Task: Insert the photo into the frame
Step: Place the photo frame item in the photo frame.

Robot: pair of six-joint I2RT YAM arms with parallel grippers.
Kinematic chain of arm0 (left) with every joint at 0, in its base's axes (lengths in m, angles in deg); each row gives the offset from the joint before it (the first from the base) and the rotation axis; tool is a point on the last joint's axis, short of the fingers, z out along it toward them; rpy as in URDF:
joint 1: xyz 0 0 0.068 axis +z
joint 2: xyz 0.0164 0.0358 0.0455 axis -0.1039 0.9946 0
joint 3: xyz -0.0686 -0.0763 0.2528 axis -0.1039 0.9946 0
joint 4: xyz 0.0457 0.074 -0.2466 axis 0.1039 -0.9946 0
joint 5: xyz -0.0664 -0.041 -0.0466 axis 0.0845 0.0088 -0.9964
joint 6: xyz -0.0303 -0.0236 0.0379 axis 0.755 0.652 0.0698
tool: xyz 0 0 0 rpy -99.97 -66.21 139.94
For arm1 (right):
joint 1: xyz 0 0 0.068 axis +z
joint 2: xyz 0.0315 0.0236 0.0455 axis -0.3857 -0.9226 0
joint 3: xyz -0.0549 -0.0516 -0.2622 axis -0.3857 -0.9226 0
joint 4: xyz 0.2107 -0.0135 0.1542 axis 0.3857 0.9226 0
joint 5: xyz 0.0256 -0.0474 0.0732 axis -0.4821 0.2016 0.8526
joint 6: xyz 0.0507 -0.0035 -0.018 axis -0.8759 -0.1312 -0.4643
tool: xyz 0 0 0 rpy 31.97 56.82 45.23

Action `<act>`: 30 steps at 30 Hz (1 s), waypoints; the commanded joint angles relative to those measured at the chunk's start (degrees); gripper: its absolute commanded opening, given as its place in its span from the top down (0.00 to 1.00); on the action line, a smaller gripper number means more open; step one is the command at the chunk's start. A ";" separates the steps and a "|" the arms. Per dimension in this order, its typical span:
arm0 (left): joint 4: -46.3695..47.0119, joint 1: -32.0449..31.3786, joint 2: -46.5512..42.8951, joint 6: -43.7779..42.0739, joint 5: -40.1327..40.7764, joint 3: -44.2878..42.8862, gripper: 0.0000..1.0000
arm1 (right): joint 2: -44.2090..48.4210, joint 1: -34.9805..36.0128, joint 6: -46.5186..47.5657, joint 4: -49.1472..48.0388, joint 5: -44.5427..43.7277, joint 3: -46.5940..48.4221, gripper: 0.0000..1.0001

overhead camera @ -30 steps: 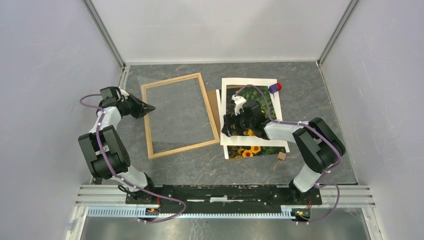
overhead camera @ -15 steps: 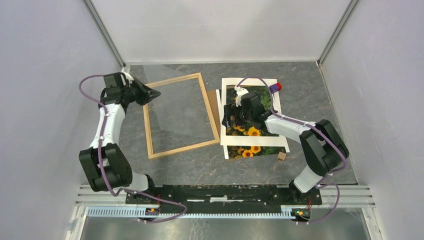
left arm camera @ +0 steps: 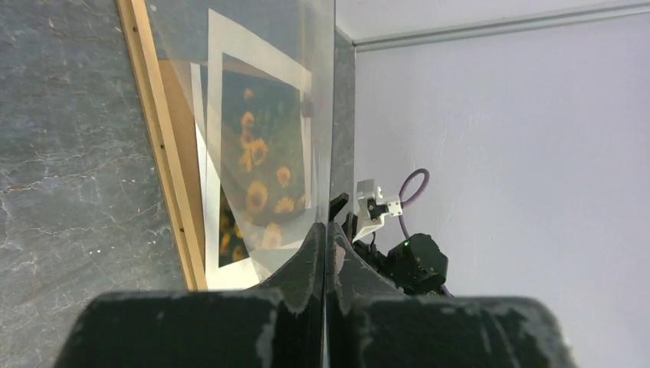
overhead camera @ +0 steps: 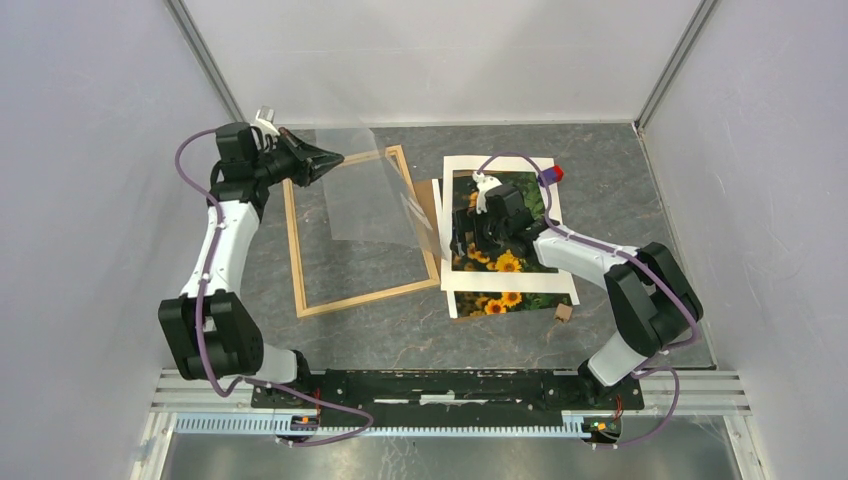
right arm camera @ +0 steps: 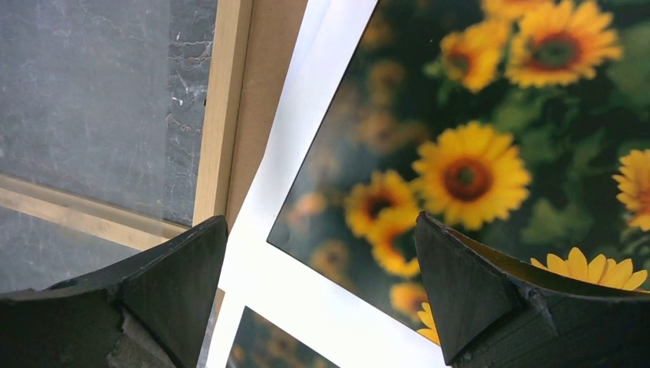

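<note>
The light wood frame (overhead camera: 297, 260) lies flat at centre left. My left gripper (overhead camera: 337, 157) is shut on the edge of a clear pane (overhead camera: 375, 195) and holds it tilted above the frame's far end; in the left wrist view the pane (left arm camera: 260, 115) rises from my shut fingertips (left arm camera: 310, 245). The sunflower photo (overhead camera: 500, 301) lies to the right of the frame, under a white mat (overhead camera: 510, 281). My right gripper (overhead camera: 462, 243) is open just above the mat's near left corner. In the right wrist view the photo (right arm camera: 475, 153) and the mat (right arm camera: 306, 153) lie between the open jaws.
A brown backing board (overhead camera: 433, 205) sticks out from under the mat beside the frame. A small red-and-blue object (overhead camera: 551, 175) lies at the mat's far right corner. A small brown block (overhead camera: 563, 312) lies near the photo's near right corner. Grey walls close in on both sides.
My left gripper has risen and moved to the back and right, lifting the clear pane off the frame. My right gripper has shifted a little toward the back over the mat.
</note>
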 commanded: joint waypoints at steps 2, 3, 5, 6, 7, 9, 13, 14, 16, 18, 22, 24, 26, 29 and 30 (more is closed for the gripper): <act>3.54 0.40 3.81 0.97 -4.75 3.06 0.98 | -0.90 -1.13 1.21 -2.84 0.64 2.55 0.02; 3.18 1.03 4.98 -0.44 -4.87 4.31 0.98 | -1.11 -1.44 1.13 -2.97 1.18 2.49 0.02; 3.33 2.52 7.98 -2.26 -6.71 6.57 0.98 | -1.31 -2.11 1.22 -3.21 2.26 2.06 0.02; 3.28 3.40 9.63 -4.34 -7.44 7.47 0.98 | -1.27 -2.44 1.42 -3.21 2.47 1.71 0.02; 1.71 3.93 11.03 -7.79 -7.55 7.71 0.98 | -1.28 -2.70 1.50 -3.25 2.50 1.32 0.02; -4.79 4.99 13.95 -15.69 -6.15 6.50 0.98 | -1.40 -3.33 1.45 -4.92 3.23 0.44 0.02; -6.70 6.15 16.94 -20.54 -4.27 7.87 0.98 | -2.38 -4.44 1.13 -5.57 5.55 0.27 0.02; -7.01 6.45 17.03 -21.58 -3.34 8.06 0.98 | -2.47 -4.56 1.17 -5.72 5.72 0.19 0.02; -7.99 7.11 17.13 -23.49 -1.36 8.13 0.98 | -2.73 -4.70 1.16 -6.01 6.09 -0.12 0.02; -6.81 7.94 16.54 -23.35 -1.28 9.32 0.98 | -3.00 -4.84 1.17 -6.18 6.17 -0.34 0.02; -6.67 8.32 14.38 -25.28 1.08 11.72 0.98 | -3.45 -4.97 1.22 -6.52 6.96 -0.29 0.02; -6.24 8.34 13.85 -26.02 1.30 12.58 0.98 | -3.51 -4.98 1.31 -6.70 7.13 -0.34 0.02; -5.05 8.28 13.56 -26.06 1.55 13.43 0.98 | -3.36 -4.92 1.49 -6.79 7.14 -0.56 0.02; -3.12 8.54 12.63 -26.11 2.16 14.38 0.98 | -3.04 -5.03 1.75 -6.89 6.98 -0.95 0.02; -2.77 8.79 12.44 -26.21 2.13 14.49 0.98 | -3.05 -4.96 1.85 -6.89 6.91 -1.04 0.02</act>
